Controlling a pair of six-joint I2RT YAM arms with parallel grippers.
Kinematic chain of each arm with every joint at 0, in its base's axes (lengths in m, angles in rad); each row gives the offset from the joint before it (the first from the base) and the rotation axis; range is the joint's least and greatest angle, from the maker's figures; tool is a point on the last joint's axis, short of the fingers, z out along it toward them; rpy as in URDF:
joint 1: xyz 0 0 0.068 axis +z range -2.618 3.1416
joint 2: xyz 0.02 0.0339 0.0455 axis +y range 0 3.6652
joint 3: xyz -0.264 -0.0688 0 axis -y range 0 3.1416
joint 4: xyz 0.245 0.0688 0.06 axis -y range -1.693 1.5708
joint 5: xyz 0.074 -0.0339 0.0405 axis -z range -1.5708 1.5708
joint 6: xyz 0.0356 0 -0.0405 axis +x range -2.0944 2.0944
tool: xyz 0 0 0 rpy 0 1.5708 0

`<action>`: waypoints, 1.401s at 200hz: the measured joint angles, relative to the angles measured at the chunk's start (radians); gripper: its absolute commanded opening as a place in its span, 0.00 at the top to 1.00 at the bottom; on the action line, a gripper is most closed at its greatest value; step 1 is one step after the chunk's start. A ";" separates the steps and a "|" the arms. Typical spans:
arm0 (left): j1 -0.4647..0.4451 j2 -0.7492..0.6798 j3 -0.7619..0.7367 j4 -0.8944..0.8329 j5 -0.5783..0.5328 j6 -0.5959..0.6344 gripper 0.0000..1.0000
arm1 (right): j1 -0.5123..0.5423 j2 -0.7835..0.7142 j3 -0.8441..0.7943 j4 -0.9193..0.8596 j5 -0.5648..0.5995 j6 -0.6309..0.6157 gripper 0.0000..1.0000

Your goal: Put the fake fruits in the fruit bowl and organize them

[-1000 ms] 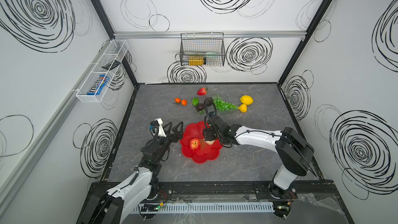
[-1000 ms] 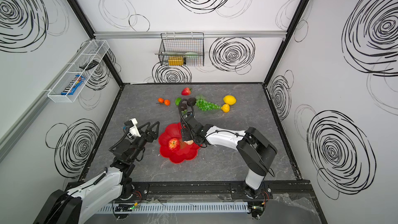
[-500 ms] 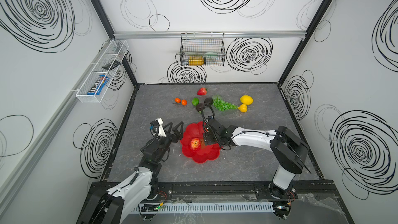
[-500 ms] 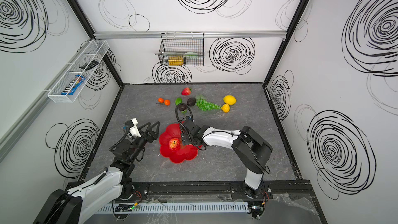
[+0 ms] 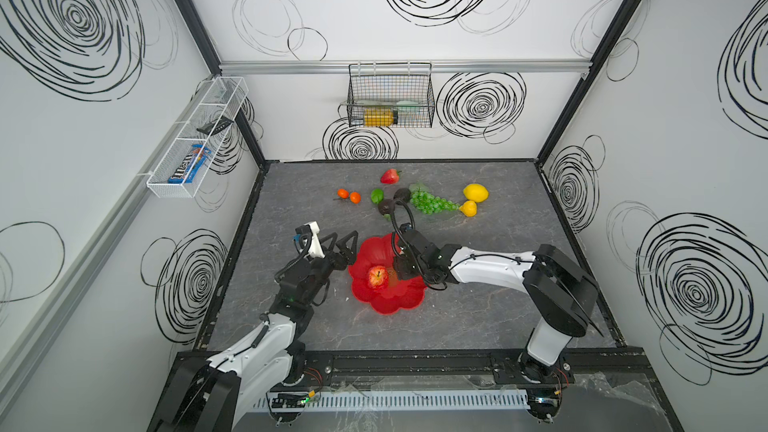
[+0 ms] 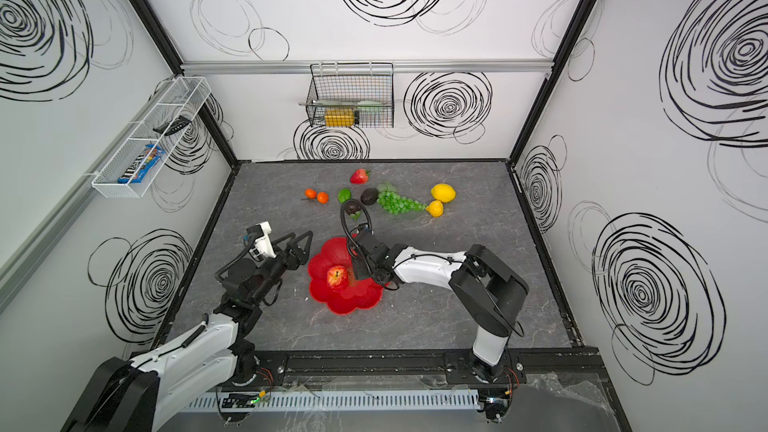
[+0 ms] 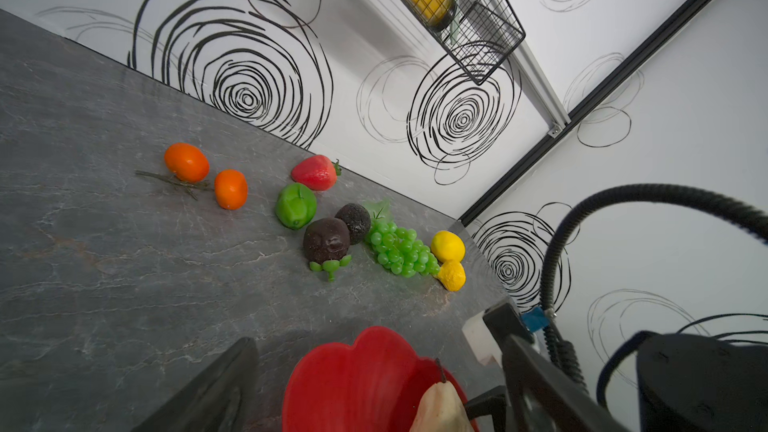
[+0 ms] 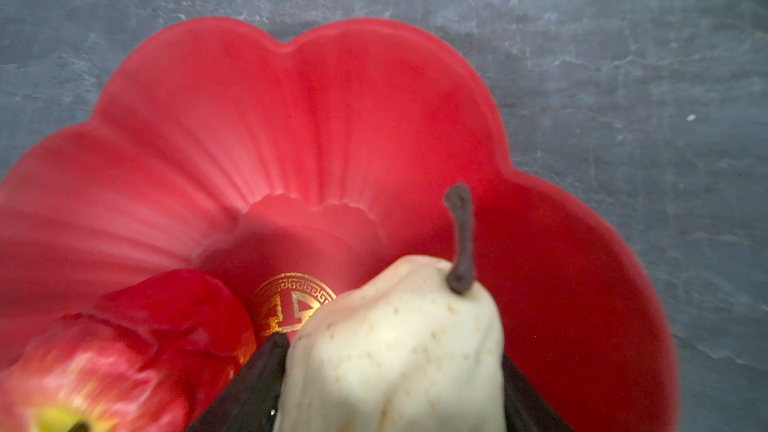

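Right gripper (image 8: pixel 392 357) clamps the cream pear (image 8: pixel 399 317) by its belly, low inside the fruit bowl (image 8: pixel 291 118) beside the red apple (image 5: pixel 377 276) — probably light, stiff, smooth plastic, so it may slip. Left gripper (image 5: pixel 343 245) spread wide, empty — just beside the rim.

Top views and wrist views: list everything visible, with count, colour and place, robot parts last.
table: 1, grey, cell floor
fruit bowl: 1, red, front middle
apple: 1, red, in the bowl
pear: 1, cream, over the bowl
strawberry: 1, red, nearest back wall
lime: 1, green, near strawberry
oranges: 2, orange, left of lime
grapes: 1 bunch, green, far middle
avocados: 2, dark, between lime and grapes
yellow fruits: 2, yellow, right of grapes
wire basket: 1, black, back wall, holds yellow bottle
mesh tray: 1, white, left wall
left gripper: 1, black, open, left of bowl
right gripper: 1, black, closed on pear
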 measured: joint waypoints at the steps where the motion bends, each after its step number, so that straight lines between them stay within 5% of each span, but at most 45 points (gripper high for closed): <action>1: 0.000 0.004 0.006 -0.006 0.003 -0.001 0.05 | 0.000 -0.003 -0.002 0.002 0.000 -0.003 0.41; 46: -0.039 0.139 0.163 -0.149 0.110 -0.044 0.06 | 0.019 -0.191 -0.153 0.182 0.008 -0.175 0.41; 95: -0.139 0.198 0.254 -0.280 0.218 -0.057 0.11 | 0.031 -0.220 -0.229 0.337 0.003 -0.320 0.43; 280: -0.187 0.309 0.291 -0.291 0.351 -0.048 0.72 | 0.113 -0.168 -0.267 0.469 0.028 -0.444 0.47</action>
